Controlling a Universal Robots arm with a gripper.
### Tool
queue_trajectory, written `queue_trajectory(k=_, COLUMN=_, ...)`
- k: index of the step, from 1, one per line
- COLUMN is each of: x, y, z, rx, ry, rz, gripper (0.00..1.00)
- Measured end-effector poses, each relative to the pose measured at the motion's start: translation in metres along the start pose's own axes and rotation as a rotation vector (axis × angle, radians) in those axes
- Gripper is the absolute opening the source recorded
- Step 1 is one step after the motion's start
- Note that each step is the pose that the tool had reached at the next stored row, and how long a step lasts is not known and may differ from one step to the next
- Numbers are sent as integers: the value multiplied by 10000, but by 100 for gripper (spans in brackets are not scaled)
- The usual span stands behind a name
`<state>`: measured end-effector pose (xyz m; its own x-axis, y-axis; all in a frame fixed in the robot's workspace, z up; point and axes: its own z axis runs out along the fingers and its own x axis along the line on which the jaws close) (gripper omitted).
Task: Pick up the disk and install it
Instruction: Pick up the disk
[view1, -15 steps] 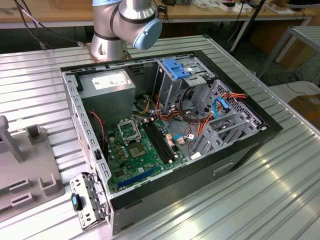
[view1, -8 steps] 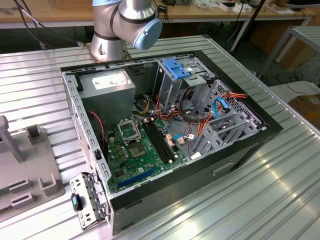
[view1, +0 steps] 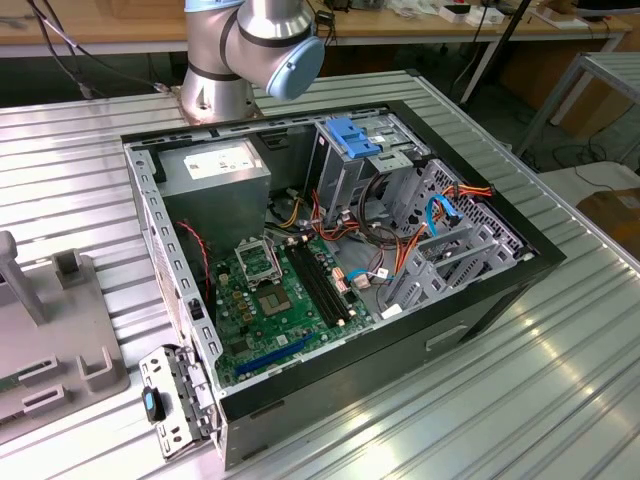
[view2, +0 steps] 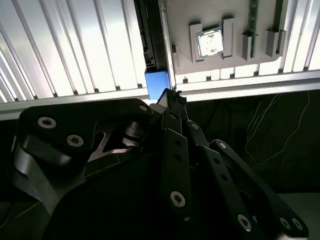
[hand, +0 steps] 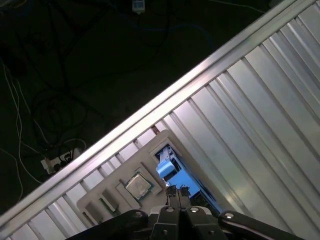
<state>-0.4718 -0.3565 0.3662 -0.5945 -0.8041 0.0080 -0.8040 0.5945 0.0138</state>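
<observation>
As I watch through both wrist views, the claw (view2: 173, 96) (hand: 176, 190) hangs over the near end of a grey tray (view2: 200, 12) that lies on the ribbed metal table (view2: 75, 45), close to the table's edge. Its black fingers (view2: 170, 145) are drawn together at the tips, with hardly any gap between them. The tips overlap the blue end of the disk (view2: 156, 82) (hand: 169, 169) in both views. I cannot tell whether they pinch any of that blue plastic.

The disk runs along one side of the tray. It shows edge-on as a narrow dark strip ending in the blue block, between the tray's flat part and the bare ribs of the table. Just beside it, a square processor chip (view2: 209, 43) (hand: 138, 186) rests in a pocket of the same tray. Beyond the table's edge, cables (hand: 50, 100) trail over a dark floor.

In the exterior view, the open computer case (view1: 400, 350) lies on the table with its green circuit board (view1: 270, 300) facing up. The arm's base (view1: 250, 50) stands behind the case, and the tray is at the exterior view's left, well apart from it.
</observation>
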Motion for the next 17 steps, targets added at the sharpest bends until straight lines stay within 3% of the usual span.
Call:
queue_trajectory(k=12, x=0, y=0, z=0, rx=1, ry=1, rz=-69, gripper=11)
queue_trajectory(k=17, x=-1, y=0, z=0, rx=4, ry=8, rz=-709, gripper=11)
